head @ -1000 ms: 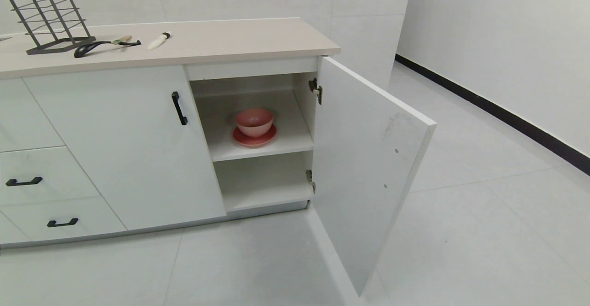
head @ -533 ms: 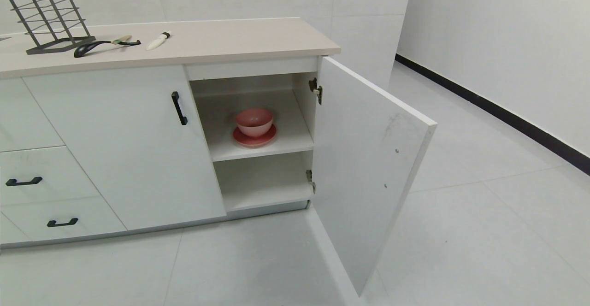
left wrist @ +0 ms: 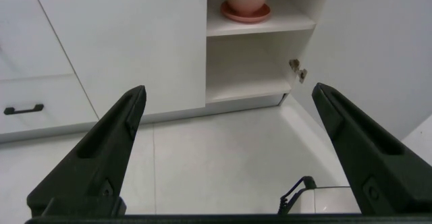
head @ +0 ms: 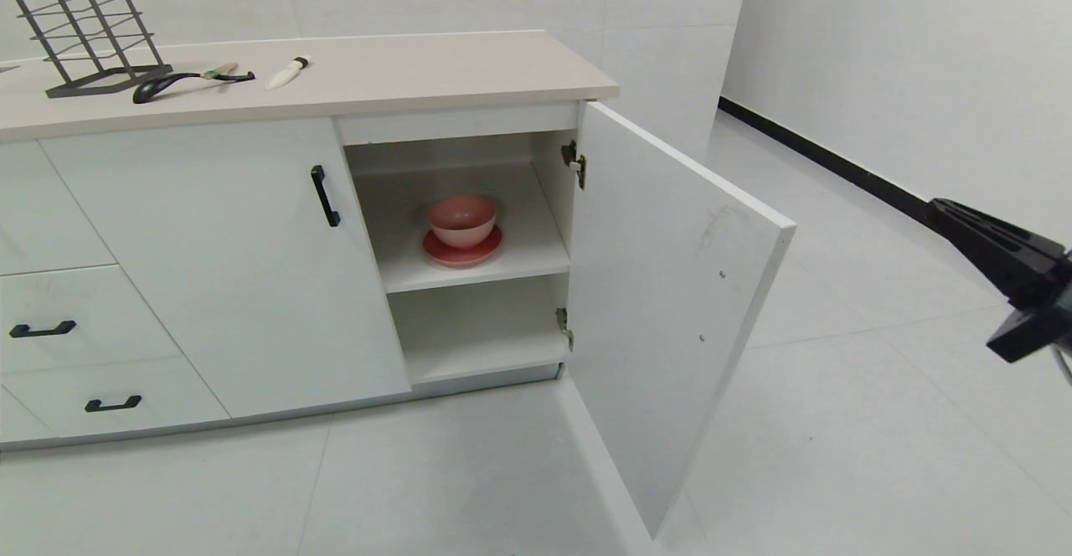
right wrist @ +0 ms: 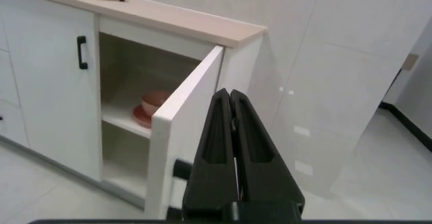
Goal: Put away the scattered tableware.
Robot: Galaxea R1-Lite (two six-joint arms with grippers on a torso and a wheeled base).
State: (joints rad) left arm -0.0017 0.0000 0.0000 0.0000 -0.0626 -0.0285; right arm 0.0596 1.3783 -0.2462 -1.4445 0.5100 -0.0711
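Pink plastic marked where the task's things were: the round pink bowl [head: 461,219] sat nested on the flat reddish-pink plate [head: 484,249], on the upper shelf of the open white cabinet [head: 548,204], both near the shelf's front edge. The flat white cabinet door [head: 670,288] stood swung wide. In my head view, my right claw [head: 942,214] was at three o'clock of it, well apart, with its two black fingers pressed flat together and nothing between them. My left claw [left wrist: 229,92] hung low over the floor tiles, spread wide and empty, with the cupboard at its twelve o'clock. I judged that the step in hand was shutting the door, and that the closed right claw would serve as a blunt pusher. To do it well, I thought I should meet the door's far face near its free edge, away from the hinges, where least force would be needed. I should then follow the swing's arc toward nine o'clock rather than shove straight, and ease off before the frame so the bowl was not jolted. At eleven o'clock of the bowl, on the beige countertop [head: 419,66], lay a black ladle [head: 163,85], a wooden-handled brush [head: 224,73] and a white-handled utensil [head: 287,74], beside a black wire rack [head: 109,80]. I reckoned these might want storing first.
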